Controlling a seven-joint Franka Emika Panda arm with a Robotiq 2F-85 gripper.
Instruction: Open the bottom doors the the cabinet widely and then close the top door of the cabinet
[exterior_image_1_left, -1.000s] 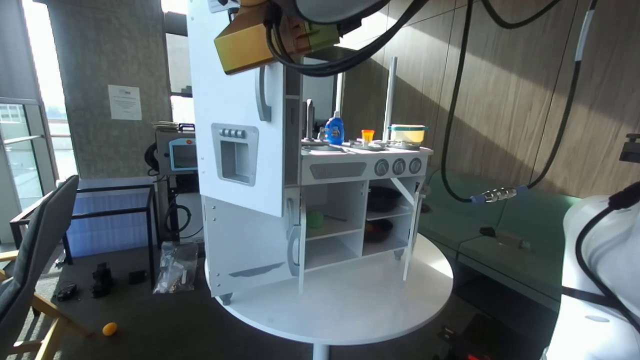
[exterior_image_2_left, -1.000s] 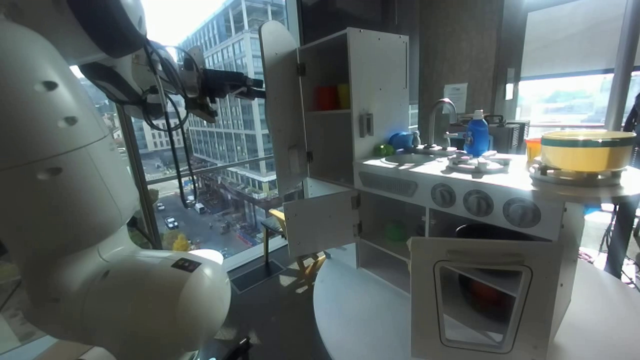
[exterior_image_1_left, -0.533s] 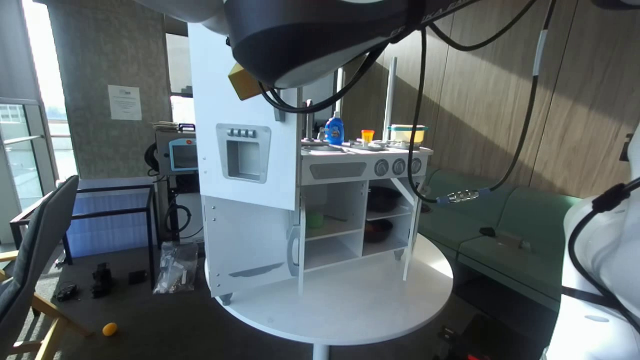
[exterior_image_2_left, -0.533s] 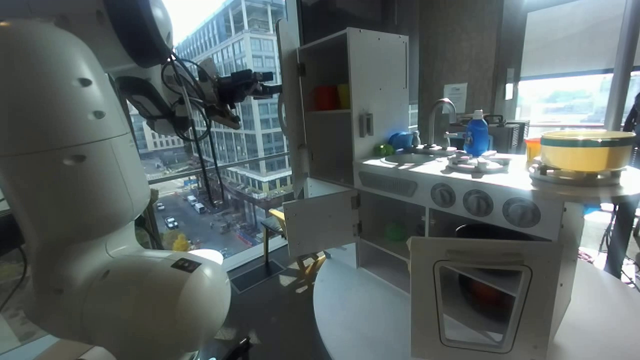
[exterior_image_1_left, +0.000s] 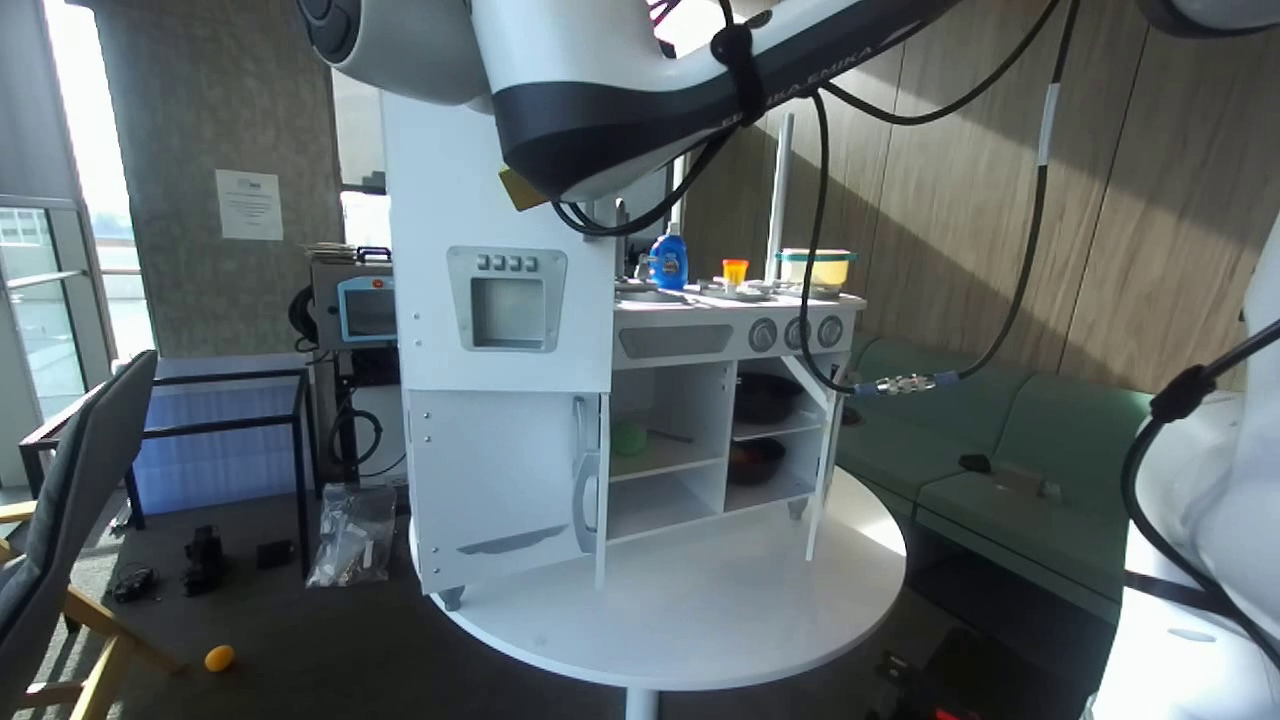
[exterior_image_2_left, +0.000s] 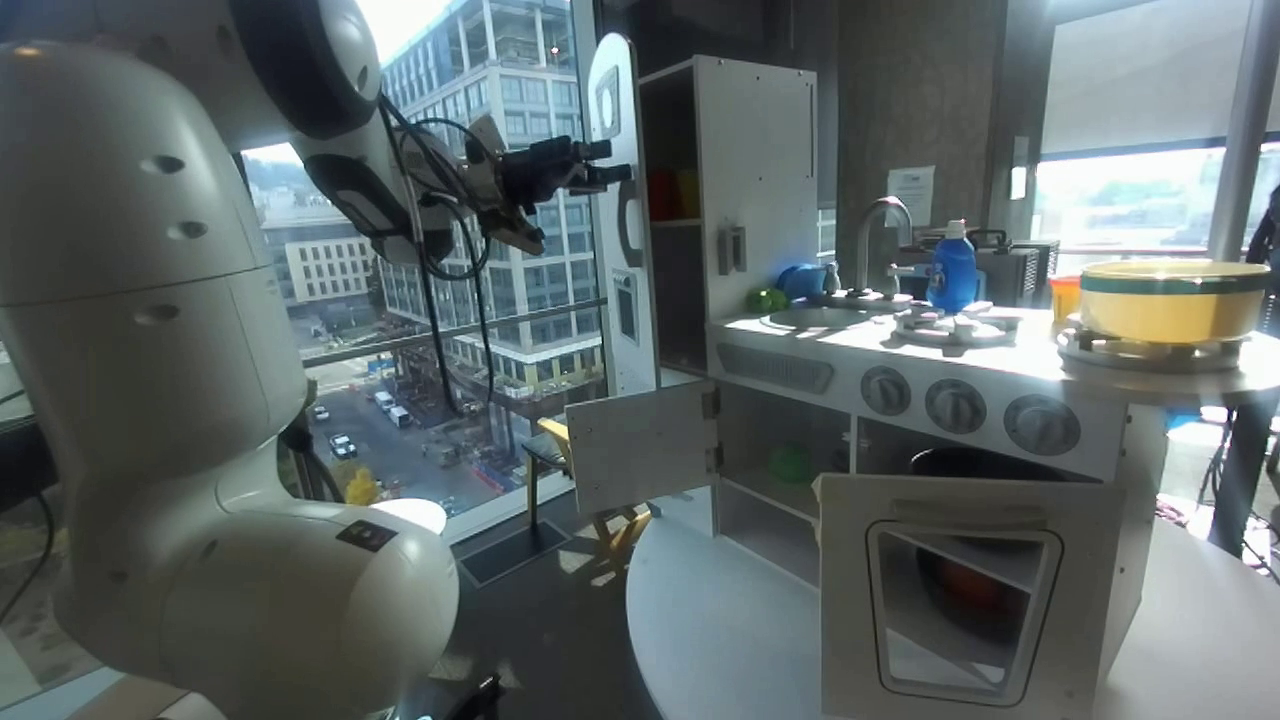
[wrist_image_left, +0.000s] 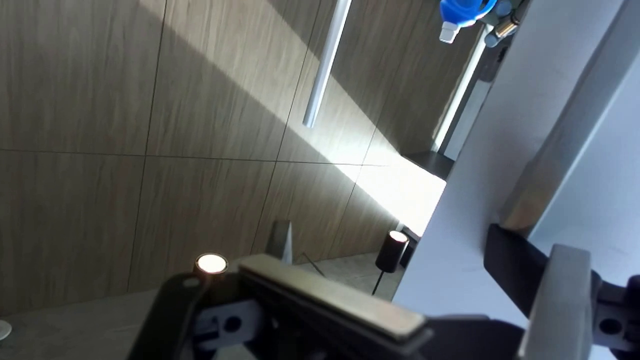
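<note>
The white cabinet (exterior_image_1_left: 670, 315) (exterior_image_2_left: 760, 130) stands with both bottom doors open. The solid bottom door (exterior_image_2_left: 640, 447) swings out at left, and the framed, oven-like bottom door (exterior_image_2_left: 850, 600) stands open at right. The top door (exterior_image_1_left: 425, 225) (exterior_image_2_left: 612, 235), with its grey dispenser box, is partly open; a dark strip of the upper interior still shows beside it. My gripper (exterior_image_2_left: 608, 163) is at the outer face of the top door, above its handle; it seems to touch it. In the wrist view my gripper (wrist_image_left: 475, 300) has its fingers apart with nothing between them, beside the white panel.
The cabinet stands on a round white table (exterior_image_1_left: 720, 620). A blue bottle (exterior_image_1_left: 668, 262) and a yellow pot (exterior_image_2_left: 1170, 310) are on the counter. The tall column's plain lower door (exterior_image_1_left: 500, 470) is below the top door. A loose cable (exterior_image_1_left: 1030, 240) hangs from the arm.
My gripper has moved toward the cabinet, and the top door has swung with it from wide open to a smaller opening. The bottom doors have not moved.
</note>
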